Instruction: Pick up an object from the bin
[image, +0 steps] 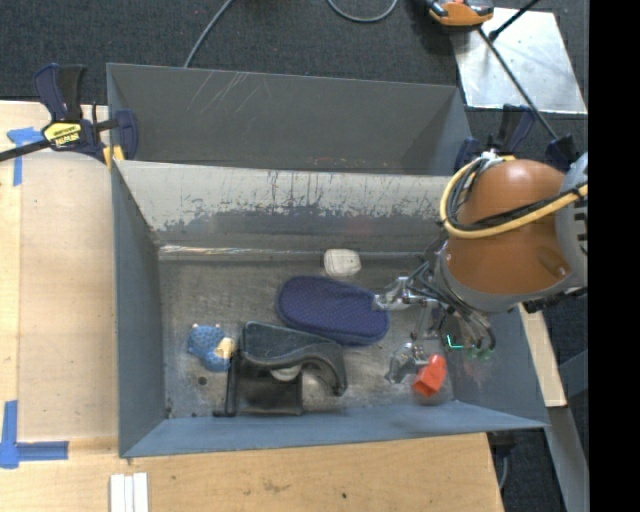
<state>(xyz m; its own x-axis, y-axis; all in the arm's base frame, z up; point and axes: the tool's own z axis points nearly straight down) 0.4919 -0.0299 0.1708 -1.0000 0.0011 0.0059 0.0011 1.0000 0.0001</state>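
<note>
My gripper (403, 328) is low at the right end of the bin, under the orange dome. Its two metal fingers stand apart, one fingertip (398, 295) by the right end of a dark blue oval pouch (330, 308), the other nearer the front. Bare bin floor shows between them, so the gripper is open. A small red-orange piece (431, 377) lies just right of the front finger, touching or nearly touching it. A small white lump (342, 262) rests near the back wall, left of the gripper.
A black, dark grey-topped tool-like object (283, 366) lies at the front middle, with a small blue and yellow thing (210, 345) to its left. The bin's right wall slopes up close behind the gripper.
</note>
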